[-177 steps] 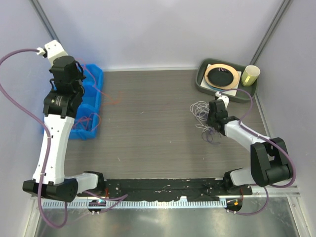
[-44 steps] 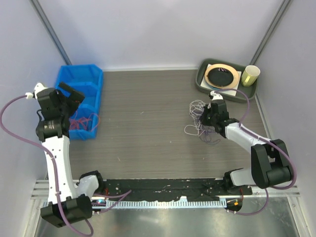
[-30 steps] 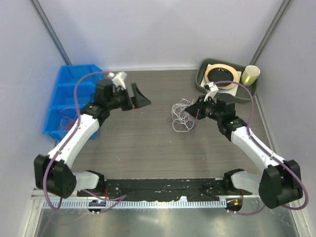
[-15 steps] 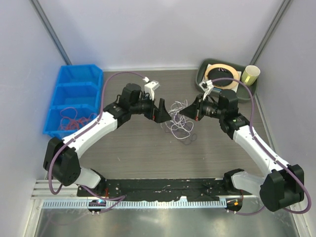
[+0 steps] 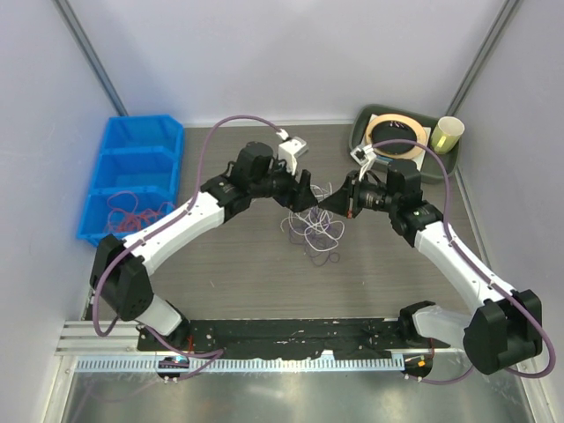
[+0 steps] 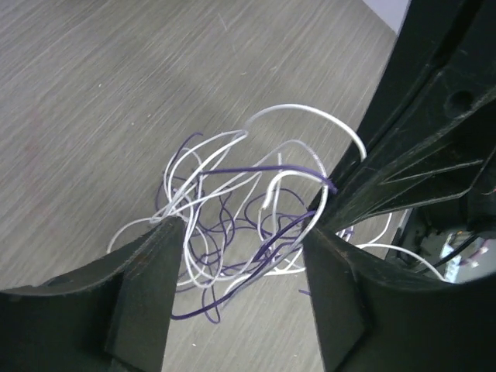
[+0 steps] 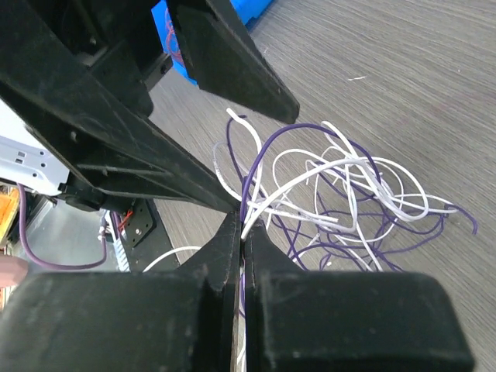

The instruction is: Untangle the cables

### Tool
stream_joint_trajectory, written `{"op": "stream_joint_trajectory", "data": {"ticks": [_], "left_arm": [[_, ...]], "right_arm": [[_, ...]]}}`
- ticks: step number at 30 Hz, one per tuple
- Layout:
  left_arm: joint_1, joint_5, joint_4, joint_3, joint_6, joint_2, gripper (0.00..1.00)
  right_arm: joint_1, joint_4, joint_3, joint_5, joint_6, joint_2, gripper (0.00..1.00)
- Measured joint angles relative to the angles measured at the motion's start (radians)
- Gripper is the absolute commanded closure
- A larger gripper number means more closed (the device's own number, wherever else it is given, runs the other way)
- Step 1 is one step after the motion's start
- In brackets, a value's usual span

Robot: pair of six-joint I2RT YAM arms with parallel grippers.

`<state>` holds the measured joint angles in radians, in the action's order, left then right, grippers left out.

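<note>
Right wrist shows right gripper [image 7: 242, 226] pinching looped white-purple cables [image 7: 350, 184], left gripper [image 7: 264, 161] agape.

The cables [image 5: 313, 233] are white and purple, with orange-red ones in the blue bin [image 5: 141, 145]. The table [image 5: 238, 256] is grey-brown wood grain. At its far right corner, a dark green tray [image 5: 361, 150] and pale yellow cup [image 5: 446, 134].

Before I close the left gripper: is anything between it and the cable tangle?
Nothing visible stands between them. The open left gripper straddles the cables, with white and purple strands lying between its fingers. The right gripper, shut on a few strands, sits close beside it, so there is little room on that side.
</note>
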<state>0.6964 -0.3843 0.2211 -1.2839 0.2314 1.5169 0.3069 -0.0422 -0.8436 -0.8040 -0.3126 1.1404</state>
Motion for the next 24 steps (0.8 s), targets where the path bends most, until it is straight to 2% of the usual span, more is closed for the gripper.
{"op": "stream_joint_trajectory", "data": {"ticks": [1,3,7,10,12,13,15,18,21,24], "left_arm": [[0.010,0.002,0.003,-0.009,-0.004,0.014,0.71],[0.024,0.008,0.010,-0.021,-0.004,0.036,1.00],[0.035,0.027,0.013,-0.022,-0.002,0.046,1.00],[0.035,0.094,0.011,-0.021,0.007,0.043,1.00],[0.035,0.182,0.008,-0.012,0.030,0.032,1.00],[0.035,0.235,0.011,-0.005,0.041,0.024,1.00],[0.035,0.363,0.032,0.002,0.068,0.002,1.00],[0.024,0.544,0.076,0.002,0.114,-0.029,1.00],[-0.010,0.663,0.123,0.002,0.164,-0.057,1.00],[-0.063,0.737,0.150,0.019,0.208,-0.096,1.00]], "right_arm": [[0.000,-0.003,0.000,0.000,0.001,0.005,0.99],[0.001,-0.018,-0.001,0.006,0.008,0.012,0.99],[0.001,-0.061,-0.009,0.055,0.025,0.019,0.99],[0.002,-0.106,-0.023,0.145,0.040,0.018,0.99],[0.005,-0.146,-0.031,0.245,0.047,0.018,0.96],[0.005,-0.173,-0.035,0.313,0.050,0.018,0.89],[0.005,-0.222,-0.036,0.449,0.053,0.019,0.85],[0.005,-0.293,-0.037,0.647,0.047,0.037,0.86],[-0.004,-0.345,-0.037,0.817,0.035,0.074,0.87],[-0.025,-0.378,-0.037,0.931,0.019,0.114,0.76]]}}
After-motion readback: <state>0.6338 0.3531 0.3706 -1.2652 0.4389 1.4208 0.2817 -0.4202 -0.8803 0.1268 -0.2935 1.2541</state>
